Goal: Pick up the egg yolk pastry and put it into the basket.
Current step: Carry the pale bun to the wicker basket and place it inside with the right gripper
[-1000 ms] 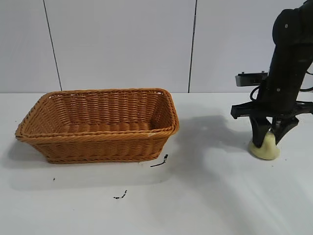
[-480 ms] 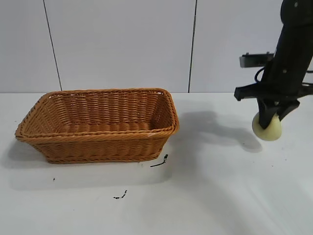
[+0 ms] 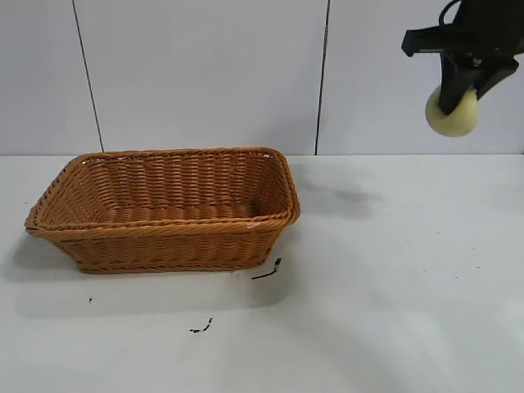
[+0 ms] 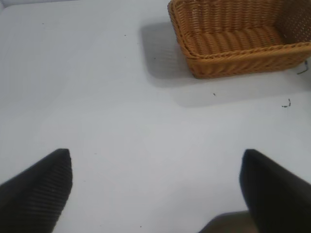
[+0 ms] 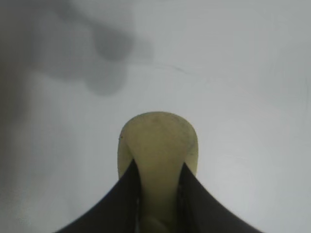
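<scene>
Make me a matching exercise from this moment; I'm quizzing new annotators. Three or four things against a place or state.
Things:
1. egg yolk pastry
2. basket
3. right gripper
4. left gripper

States:
A. open, above bare table
B. standing on the table, nothing visible inside
C. held high in the air
D. shut on a pale yellow lump

Pairs: 1-C, 2-B, 3-D, 4-A

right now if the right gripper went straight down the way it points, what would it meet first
Probably bare table. The right gripper holds the egg yolk pastry high up, pointing down, well right of the basket; depth is uncertain.
</scene>
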You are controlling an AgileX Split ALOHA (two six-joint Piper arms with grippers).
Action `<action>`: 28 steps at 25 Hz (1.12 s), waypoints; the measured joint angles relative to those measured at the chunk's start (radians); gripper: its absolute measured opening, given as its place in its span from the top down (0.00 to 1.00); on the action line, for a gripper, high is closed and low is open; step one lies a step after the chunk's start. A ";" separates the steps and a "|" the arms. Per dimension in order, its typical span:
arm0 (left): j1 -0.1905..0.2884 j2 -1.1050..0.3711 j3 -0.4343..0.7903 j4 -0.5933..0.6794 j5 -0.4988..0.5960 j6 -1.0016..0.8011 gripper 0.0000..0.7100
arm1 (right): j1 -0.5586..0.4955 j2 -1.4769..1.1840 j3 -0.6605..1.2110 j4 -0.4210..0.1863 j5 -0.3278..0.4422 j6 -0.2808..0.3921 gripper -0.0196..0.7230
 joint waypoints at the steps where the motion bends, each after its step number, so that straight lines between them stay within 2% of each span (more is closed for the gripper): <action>1: 0.000 0.000 0.000 0.000 0.000 0.000 0.02 | 0.014 0.003 -0.025 -0.002 0.004 0.001 0.84; 12: 0.000 0.000 0.000 0.000 0.000 0.000 0.02 | 0.252 0.113 -0.229 -0.008 0.036 0.027 0.84; 20: 0.000 0.000 0.000 0.000 0.000 0.000 0.02 | 0.450 0.235 -0.341 -0.033 -0.034 0.031 0.84; 25: 0.000 0.000 0.000 0.000 0.000 0.000 0.02 | 0.488 0.349 -0.363 -0.048 -0.114 0.061 0.84; 28: 0.000 0.000 0.000 0.000 0.000 0.000 0.02 | 0.488 0.419 -0.363 -0.038 -0.171 0.069 0.84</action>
